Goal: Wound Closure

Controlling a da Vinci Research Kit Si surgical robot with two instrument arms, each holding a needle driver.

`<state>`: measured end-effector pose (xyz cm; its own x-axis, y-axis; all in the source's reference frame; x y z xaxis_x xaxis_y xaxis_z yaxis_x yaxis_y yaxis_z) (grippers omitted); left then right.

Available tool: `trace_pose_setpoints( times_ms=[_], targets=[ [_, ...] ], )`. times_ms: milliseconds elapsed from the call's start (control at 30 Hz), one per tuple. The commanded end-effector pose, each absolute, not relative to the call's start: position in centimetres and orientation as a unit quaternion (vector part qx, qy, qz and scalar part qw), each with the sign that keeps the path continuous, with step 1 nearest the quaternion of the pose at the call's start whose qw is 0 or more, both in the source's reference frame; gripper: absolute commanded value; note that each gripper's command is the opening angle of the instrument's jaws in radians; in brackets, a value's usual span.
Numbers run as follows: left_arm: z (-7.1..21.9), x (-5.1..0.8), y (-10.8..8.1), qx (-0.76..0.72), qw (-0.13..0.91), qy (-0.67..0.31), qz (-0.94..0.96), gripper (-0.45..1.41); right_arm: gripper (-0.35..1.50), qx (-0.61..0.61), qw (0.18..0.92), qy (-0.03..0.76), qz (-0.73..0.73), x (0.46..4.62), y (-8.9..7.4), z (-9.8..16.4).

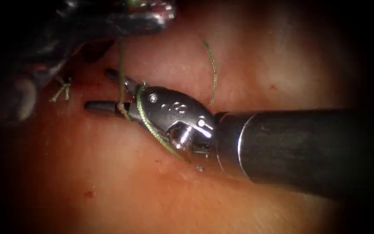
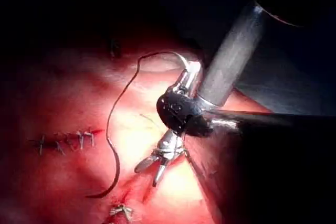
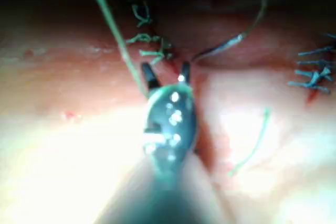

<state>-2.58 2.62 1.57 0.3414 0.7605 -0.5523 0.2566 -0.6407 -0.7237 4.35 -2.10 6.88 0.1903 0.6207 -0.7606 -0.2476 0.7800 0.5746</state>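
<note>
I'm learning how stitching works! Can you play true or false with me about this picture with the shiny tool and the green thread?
1. The right tool has its fingers open. True.
2. The thread loops over the right tool behind its fingers. True.
3. The right tool is pinching the tissue. False: it holds nothing, and a strand of thread runs between its open fingers.
4. No stitches have been made yet. False: stitches with short cut ends sit on the tissue.
</note>
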Motion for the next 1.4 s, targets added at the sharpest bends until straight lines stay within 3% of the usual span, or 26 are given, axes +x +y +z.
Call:
trace_pose_setpoints(
  times_ms=[33, 500, 1400],
  targets=[
    [1.6, -2.63, 2.6, -0.774, 0.268, -0.328, 0.470, -0.45, 0.56, 0.169, 0.753, 0.567, 0.286, 4.45, -2.1, 6.9],
    [2.5, -2.69, 3.6, -0.773, 0.285, -0.310, 0.475, -0.45, 0.53, 0.240, 0.742, 0.583, 0.228, 4.55, -2.4, 6.9],
    [4.5, -2.81, 3.7, -0.763, 0.278, -0.220, 0.541, -0.45, 0.48, 0.289, 0.675, 0.639, 0.229, 4.16, -2.5, 6.6]
  ],
)
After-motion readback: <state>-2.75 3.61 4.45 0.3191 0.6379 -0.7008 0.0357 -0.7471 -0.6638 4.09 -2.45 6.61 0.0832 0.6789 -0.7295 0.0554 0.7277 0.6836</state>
